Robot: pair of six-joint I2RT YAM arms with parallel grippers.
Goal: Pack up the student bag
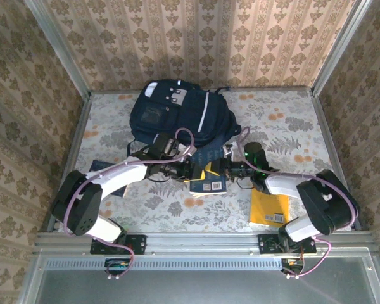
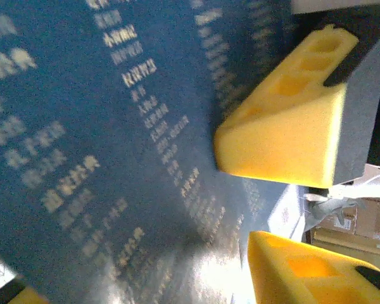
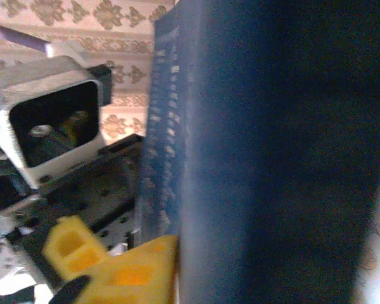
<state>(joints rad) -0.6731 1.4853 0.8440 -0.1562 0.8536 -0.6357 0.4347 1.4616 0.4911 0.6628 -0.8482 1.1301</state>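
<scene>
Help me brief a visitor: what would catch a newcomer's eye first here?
The dark navy student bag, largest by far, lies at the far middle of the table. Just nearer, the left arm and right arm meet at a dark blue book. A yellow book lies by the right arm's base.

Far middle of the table (image 1: 291,120): student bag (image 1: 177,111). Just before it, at the centre, between left gripper (image 1: 189,170) on the left and right gripper (image 1: 227,167) on the right — book (image 1: 208,178). Near right, flat on the table beside the right arm — second book (image 1: 269,209), well apart from the bag.
</scene>
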